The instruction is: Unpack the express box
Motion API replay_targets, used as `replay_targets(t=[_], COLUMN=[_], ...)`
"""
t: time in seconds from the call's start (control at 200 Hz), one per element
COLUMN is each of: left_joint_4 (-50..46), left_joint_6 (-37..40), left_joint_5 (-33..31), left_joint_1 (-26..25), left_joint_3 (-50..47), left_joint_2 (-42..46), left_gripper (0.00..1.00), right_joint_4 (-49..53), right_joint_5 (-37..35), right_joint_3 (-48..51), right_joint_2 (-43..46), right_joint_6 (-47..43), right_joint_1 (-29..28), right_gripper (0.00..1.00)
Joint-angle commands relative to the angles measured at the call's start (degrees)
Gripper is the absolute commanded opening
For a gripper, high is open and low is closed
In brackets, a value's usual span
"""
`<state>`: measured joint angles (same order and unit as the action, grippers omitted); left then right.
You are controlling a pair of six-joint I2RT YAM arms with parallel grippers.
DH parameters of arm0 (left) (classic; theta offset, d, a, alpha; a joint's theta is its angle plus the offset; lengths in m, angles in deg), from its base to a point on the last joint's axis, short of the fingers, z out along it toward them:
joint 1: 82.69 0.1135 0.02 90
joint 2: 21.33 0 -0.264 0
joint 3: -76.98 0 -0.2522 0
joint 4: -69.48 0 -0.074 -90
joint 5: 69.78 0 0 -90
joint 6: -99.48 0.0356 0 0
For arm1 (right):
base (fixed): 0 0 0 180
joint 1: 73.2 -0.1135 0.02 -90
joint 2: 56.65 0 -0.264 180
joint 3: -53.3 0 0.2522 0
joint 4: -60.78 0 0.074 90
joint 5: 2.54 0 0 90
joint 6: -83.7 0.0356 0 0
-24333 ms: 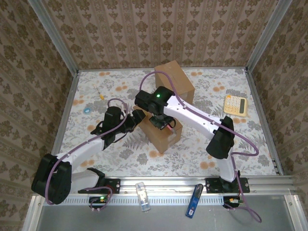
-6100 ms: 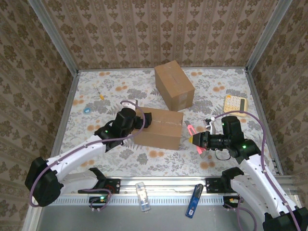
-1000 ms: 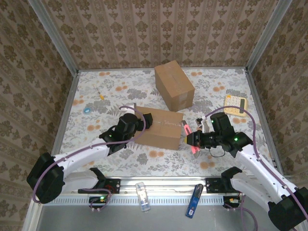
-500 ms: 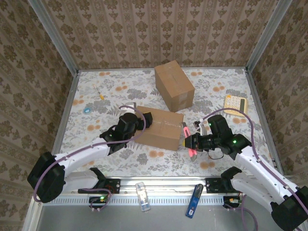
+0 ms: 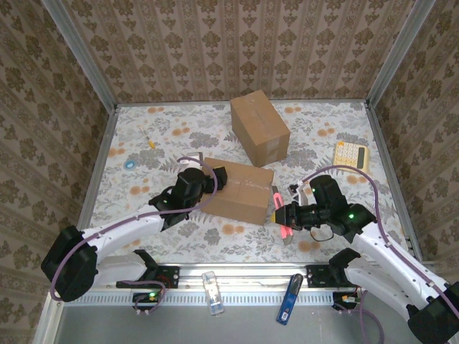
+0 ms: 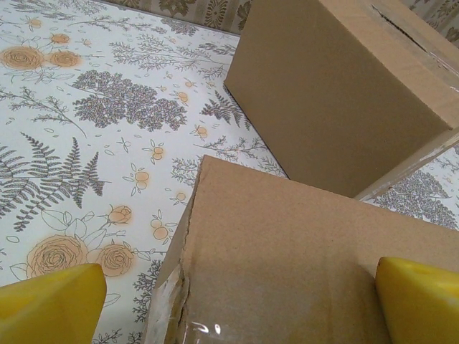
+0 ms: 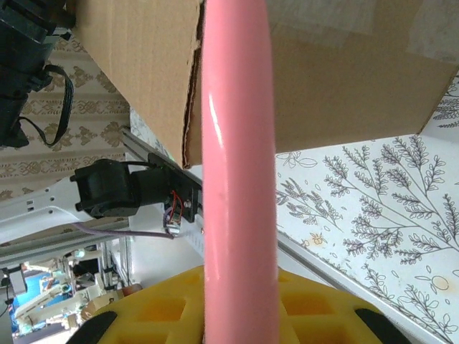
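Express box (image 5: 240, 192) sits with second carton (image 5: 259, 127) behind, pink cutter (image 5: 275, 196) beside it.

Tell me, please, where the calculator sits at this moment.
In the top view, the calculator lies on the right side of the table, just right of the far cardboard box.

Since the six-second-old frame: right gripper (image 5: 285, 214), clamped on the pink cutter (image 5: 276, 201), is closing leftward on the box (image 5: 240, 192). It was slightly apart from the box's right end and is now sitting just beside it. The right arm is swinging in with it. Against the earliest frame, the box is lying turned, long side across the table.
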<state>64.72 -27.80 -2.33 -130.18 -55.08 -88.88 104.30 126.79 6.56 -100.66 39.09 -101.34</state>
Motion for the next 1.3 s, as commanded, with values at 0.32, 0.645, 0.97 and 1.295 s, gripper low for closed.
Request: replay_targets(t=[0.32, 0.645, 0.97, 1.295], left_joint_4=[-11.95, -11.05, -16.09, -32.2], left_joint_6=[-2.08, -2.16, -1.26, 0.11], left_joint_5=[1.08, 1.71, 3.71, 4.23], left_joint_1=[1.13, 1.46, 1.52, 1.52], left_joint_3=[-5.87, -6.09, -4.72, 0.75], left_joint_2=[-6.01, -7.55, -7.51, -7.5], left_gripper=[0.96, 0.95, 0.95, 0.95], right_joint_4=[-1.45, -2.58, -5.19, -5.2], right_joint_5=[8.83, 8.86, 8.0, 8.17], right_joint_3=[2.89, 5.1, 5.66, 5.21], right_joint_2=[2.28, 5.15, 4.57, 3.32], right_joint_6=[3.42, 6.35, 7.69, 7.08], right_joint_1=[-2.88, -3.98, -4.38, -4.38], right_gripper=[0.0, 0.0, 0.0, 0.0])
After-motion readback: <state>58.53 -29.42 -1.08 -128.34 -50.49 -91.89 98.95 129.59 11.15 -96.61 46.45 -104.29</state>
